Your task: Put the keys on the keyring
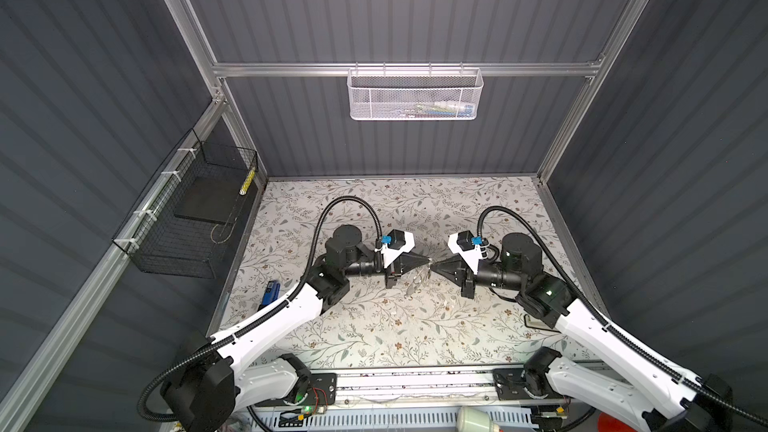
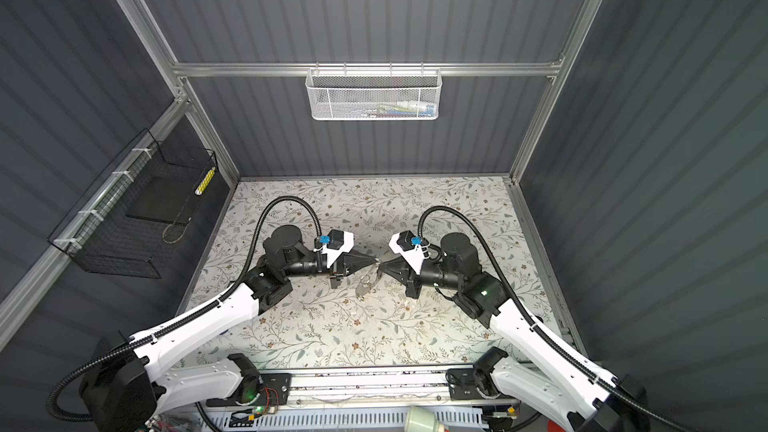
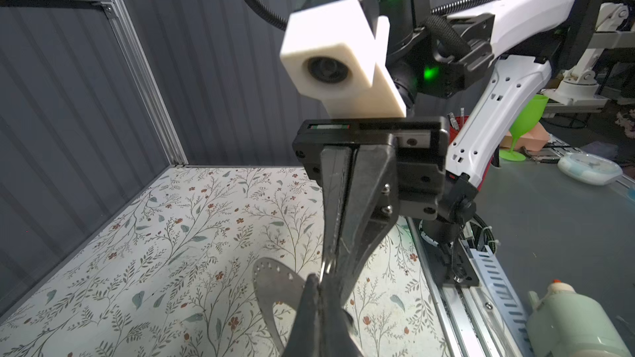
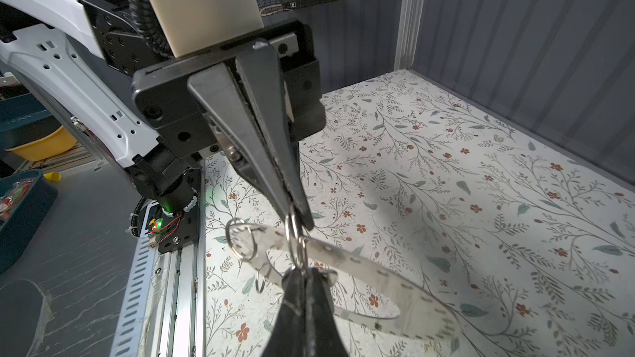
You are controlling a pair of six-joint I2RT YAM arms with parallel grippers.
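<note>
Metal keyring point(image 4: 360, 269) is held off the worktop point(image 4: 481, 166), clamped by left pincer point(image 4: 297, 212) and right pincer point(image 4: 304, 274), presumably for threading.

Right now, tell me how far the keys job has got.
Done: big flat ring held clear of the table, small wire rings hanging on it. In hand: left jaws pinch one wire ring, right jaws seemingly the flat ring, both shut. Left: no key shows on it yet.

White mesh basket point(image 1: 415, 97) hangs on the rail point(image 1: 270, 69).
</note>
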